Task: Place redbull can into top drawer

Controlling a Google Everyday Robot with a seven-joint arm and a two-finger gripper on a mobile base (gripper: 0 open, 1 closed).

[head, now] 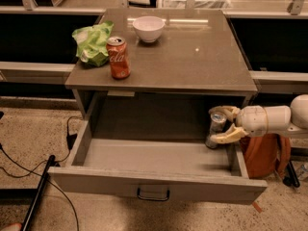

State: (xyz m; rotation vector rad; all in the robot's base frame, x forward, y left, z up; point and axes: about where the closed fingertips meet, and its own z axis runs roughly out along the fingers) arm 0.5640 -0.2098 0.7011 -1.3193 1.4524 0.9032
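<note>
The redbull can (pixel 216 128), slim and silver-grey, stands upright at the back right corner inside the open top drawer (pixel 159 189). The drawer is pulled far out, and its dark loop handle (pixel 153 195) sits at the centre of the front panel. My gripper (pixel 220 125) reaches in from the right over the drawer's right wall. One pale finger lies by the can's top and the other by its lower side, and the fingers are open wide around the can. The can's base seems to rest on the drawer floor.
On the cabinet top (pixel 192 57) stand an orange-red cola can (pixel 118 57), a green chip bag (pixel 92 43) and a white bowl (pixel 148 28). An orange bag (pixel 262 155) hangs right of the drawer. Cables and a black pole (pixel 38 191) lie on the floor at left.
</note>
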